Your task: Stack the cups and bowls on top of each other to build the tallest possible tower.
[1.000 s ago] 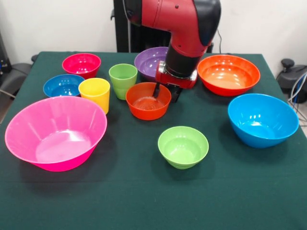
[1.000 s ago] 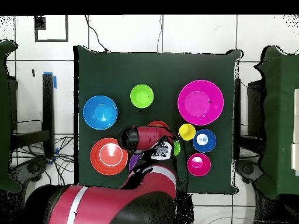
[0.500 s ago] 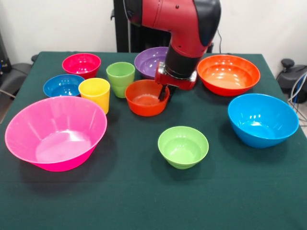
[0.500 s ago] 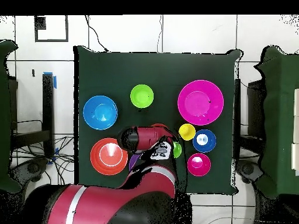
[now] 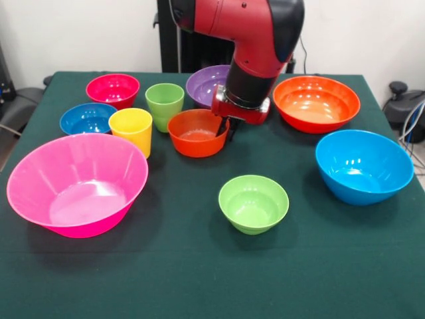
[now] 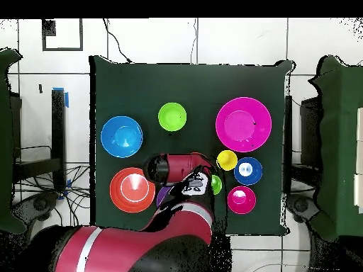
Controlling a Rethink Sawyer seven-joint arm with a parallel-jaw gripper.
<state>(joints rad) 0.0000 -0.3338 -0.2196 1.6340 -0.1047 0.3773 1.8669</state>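
Gripper point(image 5: 224, 130) pinching the rim of the small orange-red bowl point(image 5: 196, 133): one finger inside the bowl, the other outside its wall. Front view, relative to the gripper: bowl sits just left of it on the green table point(image 5: 199, 266). Purple bowl point(image 5: 207, 85) right behind the wrist, large orange bowl point(image 5: 316, 102) behind-right. Green cup point(image 5: 165, 105) left past the held bowl, yellow cup point(image 5: 131, 129) further left, dark blue bowl point(image 5: 87, 118) and magenta-red bowl point(image 5: 113, 88) beyond that. Small green bowl point(image 5: 253, 203) in front, light blue bowl point(image 5: 363, 165) front-right, pink bowl point(image 5: 76, 183) front-left. Nothing nested. Overhead: arm point(image 6: 177, 234) hides the held bowl.
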